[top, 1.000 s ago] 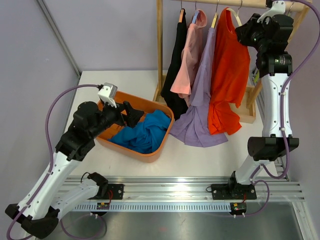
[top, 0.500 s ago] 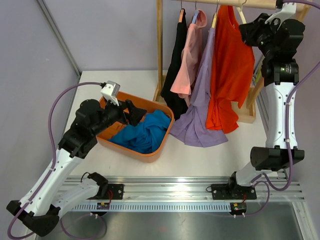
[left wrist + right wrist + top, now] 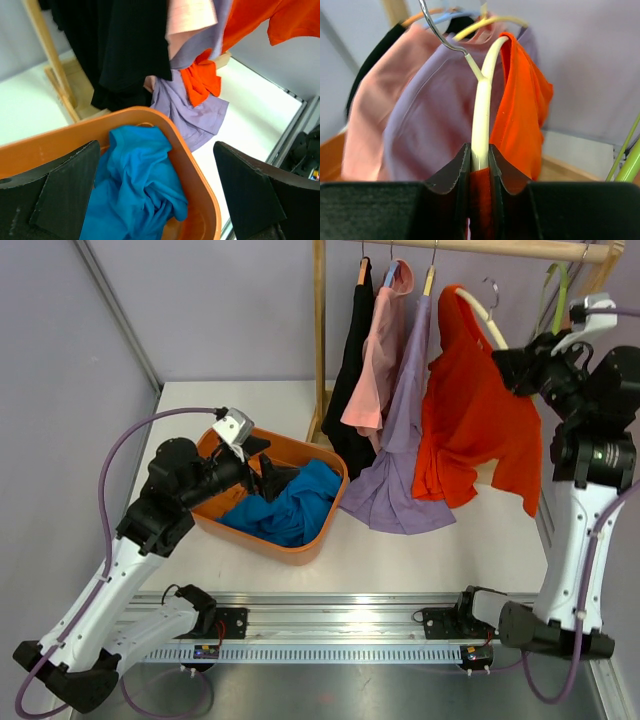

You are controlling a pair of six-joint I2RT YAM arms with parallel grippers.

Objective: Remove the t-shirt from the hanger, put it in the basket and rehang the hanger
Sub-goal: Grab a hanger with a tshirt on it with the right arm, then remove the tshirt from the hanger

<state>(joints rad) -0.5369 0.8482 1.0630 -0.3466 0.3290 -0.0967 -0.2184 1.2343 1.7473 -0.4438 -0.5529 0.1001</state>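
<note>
1. Top external view: the right gripper (image 3: 515,365) is clamped on one arm of the cream hanger (image 3: 478,312), in front of the right end of the rack (image 3: 319,330) and below its rail.
2. The hanger is tilted and hangs free of the rack's rail, touching nothing on it.
3. The orange t-shirt (image 3: 470,420) is on the hanger. It drapes down in front of the rack's right half, with one sleeve hanging lower at the right.
4. In the right wrist view, both fingers (image 3: 455,172) press the hanger's cream arm from either side, and orange cloth sits right at the grip.
5. A black garment (image 3: 350,360), a pink one (image 3: 378,350) and a purple one (image 3: 400,450) hang on the rack's rail. The purple hem lies on the table (image 3: 400,550) in front of the rack.
6. The left gripper (image 3: 270,475) is spread wide and holds nothing.
7. It is poised over the orange basket (image 3: 265,540), which stands on the table to the left of the rack's left post.
8. A blue garment (image 3: 290,505) lies bunched in the basket.
</note>
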